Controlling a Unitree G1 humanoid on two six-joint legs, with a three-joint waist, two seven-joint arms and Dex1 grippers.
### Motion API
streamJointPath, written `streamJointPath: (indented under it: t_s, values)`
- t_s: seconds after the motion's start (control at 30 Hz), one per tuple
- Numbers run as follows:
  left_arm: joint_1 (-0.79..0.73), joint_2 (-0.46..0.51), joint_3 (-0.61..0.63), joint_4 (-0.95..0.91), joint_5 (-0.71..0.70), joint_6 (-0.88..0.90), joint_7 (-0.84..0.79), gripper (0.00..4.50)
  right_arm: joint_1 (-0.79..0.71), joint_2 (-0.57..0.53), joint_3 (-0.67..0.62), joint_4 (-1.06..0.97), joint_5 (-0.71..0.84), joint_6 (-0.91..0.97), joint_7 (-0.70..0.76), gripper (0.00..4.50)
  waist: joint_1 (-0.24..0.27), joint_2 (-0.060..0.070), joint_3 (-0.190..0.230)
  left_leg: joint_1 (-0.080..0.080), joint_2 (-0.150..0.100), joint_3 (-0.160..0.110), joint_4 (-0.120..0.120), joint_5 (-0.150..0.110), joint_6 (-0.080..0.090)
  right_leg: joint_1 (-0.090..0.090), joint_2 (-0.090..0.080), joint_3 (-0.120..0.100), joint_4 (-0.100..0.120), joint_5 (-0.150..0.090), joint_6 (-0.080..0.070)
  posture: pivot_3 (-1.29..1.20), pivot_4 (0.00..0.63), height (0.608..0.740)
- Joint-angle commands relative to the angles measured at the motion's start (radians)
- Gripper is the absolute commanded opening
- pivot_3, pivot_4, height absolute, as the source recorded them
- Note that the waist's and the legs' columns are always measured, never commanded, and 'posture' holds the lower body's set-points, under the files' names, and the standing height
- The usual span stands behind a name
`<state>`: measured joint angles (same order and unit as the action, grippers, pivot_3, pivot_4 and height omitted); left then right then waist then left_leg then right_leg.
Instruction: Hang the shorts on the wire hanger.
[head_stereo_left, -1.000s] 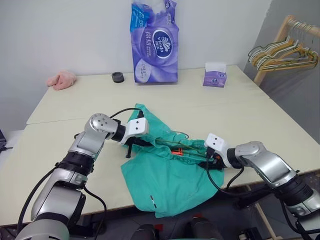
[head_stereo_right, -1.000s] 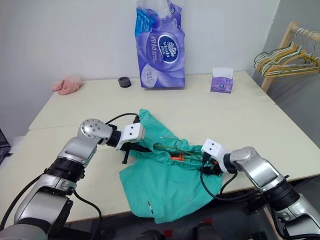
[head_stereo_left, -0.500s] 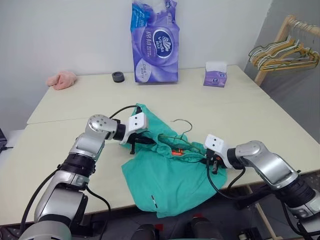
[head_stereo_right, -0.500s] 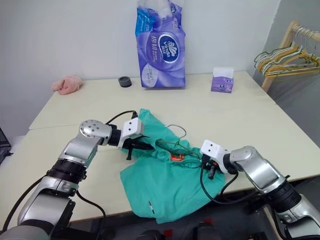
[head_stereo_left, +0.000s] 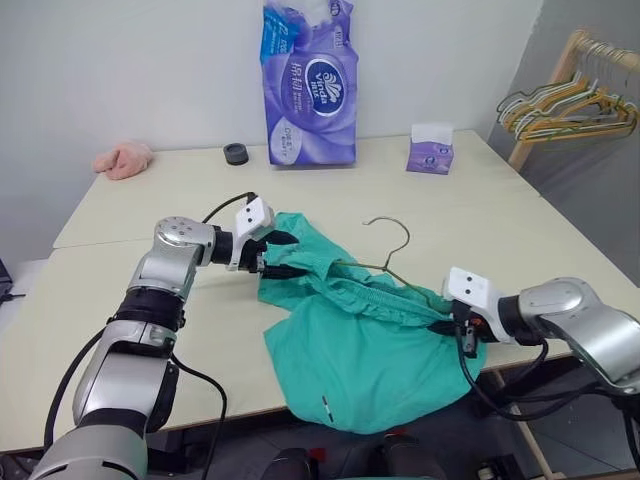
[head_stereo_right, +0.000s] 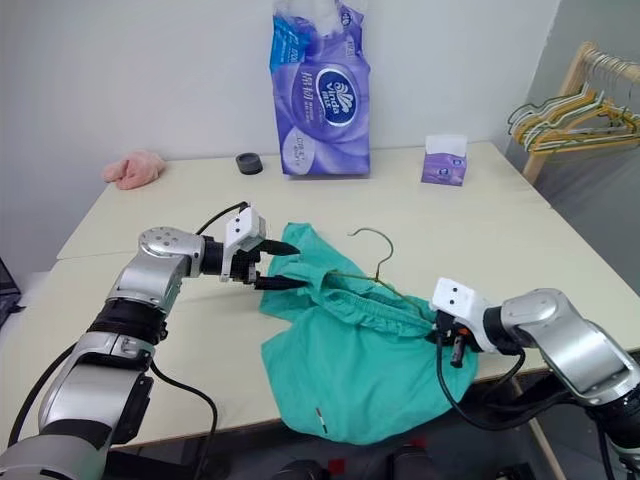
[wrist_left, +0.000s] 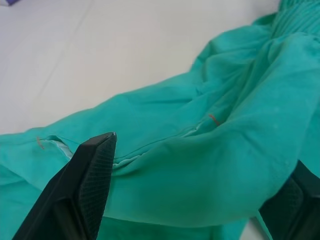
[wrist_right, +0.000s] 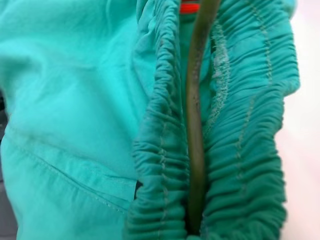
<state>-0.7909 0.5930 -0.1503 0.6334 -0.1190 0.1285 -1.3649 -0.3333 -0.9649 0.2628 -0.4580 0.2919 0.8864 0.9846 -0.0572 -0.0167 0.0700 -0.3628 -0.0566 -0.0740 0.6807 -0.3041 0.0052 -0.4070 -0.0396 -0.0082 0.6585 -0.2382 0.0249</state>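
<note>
Teal shorts (head_stereo_left: 370, 340) drape over the table's (head_stereo_left: 560, 250) near edge, your wire hanger (head_stereo_left: 392, 262) threaded inside. Your right gripper (head_stereo_right: 447, 338) pinches wire and waistband to lift them; your left gripper (head_stereo_right: 277, 265) stands wide, fabric loose between its fingers.

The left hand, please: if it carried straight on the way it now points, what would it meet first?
Most likely the shorts. The left hand is open, pointing toward the robot's right and slightly down, and the teal fabric already lies between its fingers. Whether the hanger wire lies further along that line is unclear.
</note>
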Motion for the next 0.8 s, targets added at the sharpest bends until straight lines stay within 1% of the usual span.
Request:
streamJointPath:
  t_s: [0.03,0.13,0.23,0.37,0.47,0.5,0.53,0.6,0.67,0.8]
  values:
    - [0.016,0.009,-0.015,-0.044,0.002,-0.002,-0.031,3.99,-0.005,-0.014,-0.038,-0.04,0.023,0.002,0.011,0.0,0.0,0.0,0.0,0.0,0.0,0.0,0.0,0.0,0.0,0.0,0.0,0.0,0.0,0.0,0.0,-0.15,0.019,0.74]
    - [0.016,-0.012,-0.017,-0.034,0.018,-0.03,-0.005,3.99,0.002,-0.02,-0.044,-0.055,0.032,0.01,0.012,0.0,0.0,0.0,0.0,0.0,0.0,0.0,0.0,0.0,0.0,0.0,0.0,0.0,0.0,0.0,0.0,-0.16,0.021,0.74]
    - [0.011,-0.005,-0.021,-0.035,0.012,-0.035,-0.052,3.99,0.011,-0.033,-0.053,-0.068,0.041,0.015,0.019,0.0,0.0,0.0,0.0,0.0,0.0,0.0,0.0,0.0,0.0,0.0,0.0,0.0,0.0,0.0,0.0,-0.16,0.023,0.74]
    - [-0.004,0.022,-0.011,-0.051,-0.017,0.024,-0.127,3.99,0.021,-0.052,-0.075,-0.07,0.048,0.011,0.02,0.0,-0.001,0.0,0.0,0.0,0.0,0.0,0.0,0.0,0.0,0.0,0.0,0.0,0.0,0.0,0.0,-0.17,0.025,0.74]
    - [-0.038,-0.003,0.044,-0.029,-0.049,0.069,-0.063,3.99,0.03,-0.052,-0.098,-0.051,0.049,0.006,0.005,0.0,0.0,0.0,0.0,0.0,0.0,0.0,0.0,0.0,0.0,0.0,0.0,0.0,0.0,0.0,0.0,-0.17,0.025,0.74]
    - [-0.036,-0.007,0.049,-0.037,-0.054,0.069,-0.056,4.35,0.033,-0.052,-0.101,-0.05,0.049,0.005,0.003,0.0,0.0,0.0,0.0,0.0,0.0,0.0,0.0,0.0,0.0,0.0,0.0,0.0,0.0,0.0,0.0,-0.17,0.025,0.74]
    - [-0.026,-0.01,0.051,-0.063,-0.064,0.085,-0.058,4.49,0.034,-0.049,-0.104,-0.049,0.05,0.006,0.0,0.0,-0.001,0.0,0.0,0.0,0.0,0.0,0.0,0.0,0.0,0.0,0.0,0.0,0.0,0.0,0.0,-0.17,0.025,0.74]
    - [-0.009,-0.027,0.077,-0.136,-0.118,0.16,-0.045,4.49,0.038,-0.044,-0.11,-0.043,0.049,0.006,-0.007,0.0,-0.001,0.0,0.0,0.0,0.0,0.0,0.0,0.0,0.0,0.0,0.0,0.0,0.0,0.0,0.0,-0.17,0.026,0.74]
    - [0.005,-0.012,0.085,-0.205,-0.163,0.251,-0.069,4.49,0.046,-0.048,-0.114,-0.031,0.048,-0.003,-0.006,0.0,-0.002,0.0,0.0,0.0,0.0,0.0,0.0,0.0,0.0,0.0,0.0,0.0,0.0,0.0,0.0,-0.17,0.027,0.74]
    - [0.022,0.06,0.057,-0.257,-0.18,0.324,-0.141,4.49,0.053,-0.075,-0.121,-0.006,0.034,-0.047,0.013,0.0,-0.007,0.0,0.0,0.0,0.0,0.0,0.0,0.0,0.0,0.0,0.0,0.0,0.0,0.0,0.0,-0.16,0.027,0.74]
